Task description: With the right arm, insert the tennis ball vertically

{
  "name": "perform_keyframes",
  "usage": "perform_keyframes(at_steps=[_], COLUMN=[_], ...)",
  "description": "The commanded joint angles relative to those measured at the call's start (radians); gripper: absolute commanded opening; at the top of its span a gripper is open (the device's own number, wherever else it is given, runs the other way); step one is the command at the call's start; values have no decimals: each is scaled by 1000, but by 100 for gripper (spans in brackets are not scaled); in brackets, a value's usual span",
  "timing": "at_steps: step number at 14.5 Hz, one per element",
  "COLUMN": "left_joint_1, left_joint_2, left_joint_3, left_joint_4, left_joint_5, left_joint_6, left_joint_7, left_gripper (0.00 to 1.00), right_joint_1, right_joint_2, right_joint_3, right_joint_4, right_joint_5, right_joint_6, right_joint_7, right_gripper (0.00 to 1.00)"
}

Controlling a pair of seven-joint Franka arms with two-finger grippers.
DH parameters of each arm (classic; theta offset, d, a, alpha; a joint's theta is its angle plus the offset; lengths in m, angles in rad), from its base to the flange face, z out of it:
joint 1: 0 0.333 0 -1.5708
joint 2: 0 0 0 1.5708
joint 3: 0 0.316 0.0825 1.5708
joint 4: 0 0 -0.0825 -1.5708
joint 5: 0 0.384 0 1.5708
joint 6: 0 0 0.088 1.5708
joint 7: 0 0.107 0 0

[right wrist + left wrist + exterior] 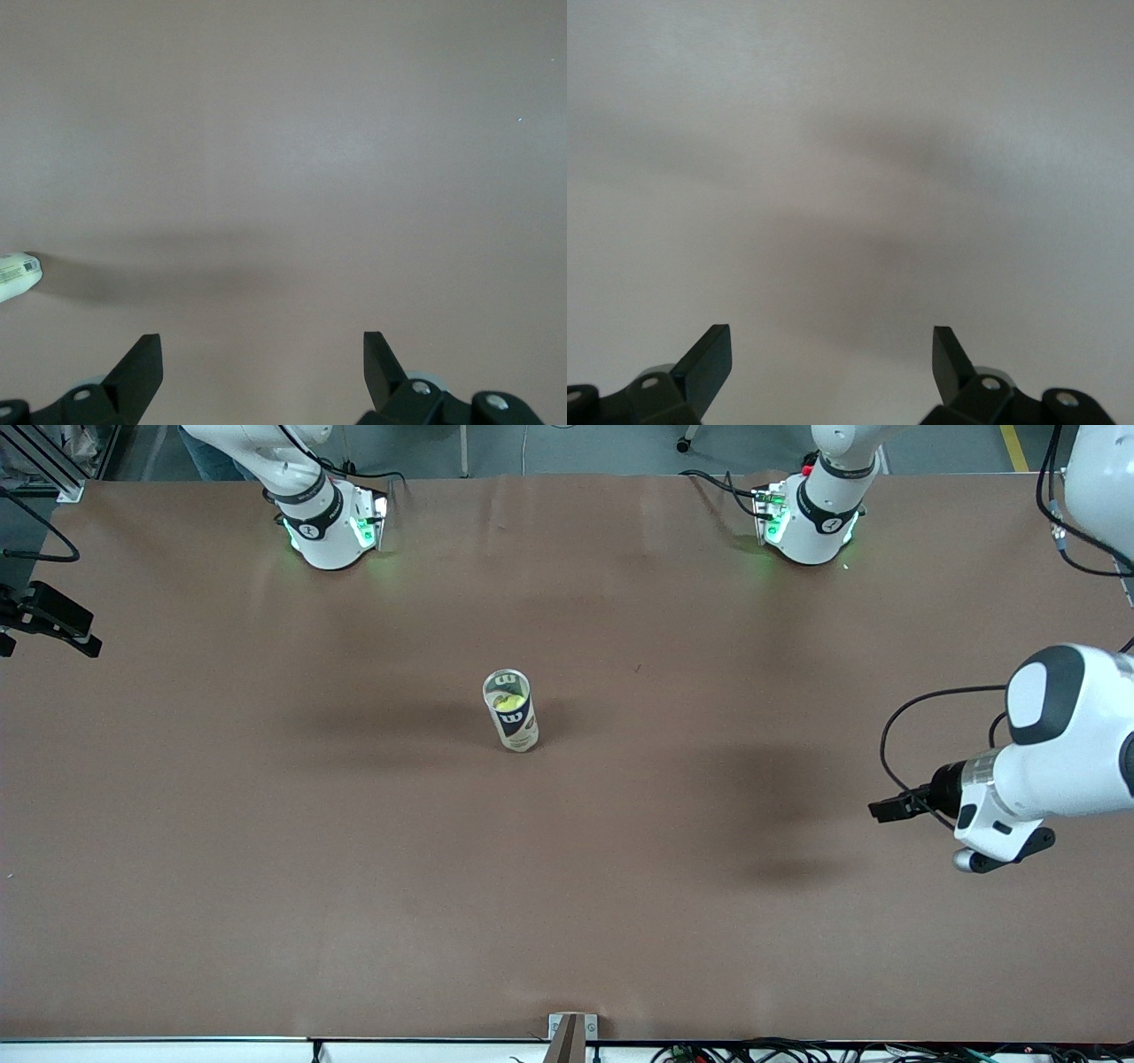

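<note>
A clear tennis ball can [515, 728] with a dark label stands upright in the middle of the table. Its open mouth shows a yellow tennis ball [508, 702] inside. My right gripper [263, 356] is open and empty over bare table toward the right arm's end; the can's base [18, 276] shows at the edge of its wrist view. In the front view only dark parts of that hand [49, 615] show at the edge. My left gripper [833, 352] is open and empty, and hangs [999, 852] over bare table toward the left arm's end.
Brown table [266, 824] all round the can. The two arm bases [332, 527] [811, 518] stand along the table edge farthest from the front camera. A small bracket [571, 1036] sits at the edge nearest it.
</note>
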Motion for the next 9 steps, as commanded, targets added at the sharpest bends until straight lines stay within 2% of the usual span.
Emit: perform_keyframes(at_steps=[1,3,6,9], left_joint_1=[-36,-80,-229,-305], left_joint_2=[-111,-181,-313,-395], left_joint_3=[13,66,285,430], left_joint_4=[-24,-19,-24,-24], left_joint_5=[-5,-59,-198,-257], left_joint_6=[-73,-122,-141,-201], left_joint_7=[54,96,212,343], left_gripper=[100,100,100,100], right_joint_1=[-12,-9,-6,-6], right_joint_2=[5,3,3,3], right_joint_3=[6,8,9,9], right_joint_4=[11,11,13,14], right_joint_5=[20,20,20,20], right_joint_6=[-3,-9,-14,-12], right_joint_7=[-17,-15,-6,-4], right_gripper=[100,100,100,100])
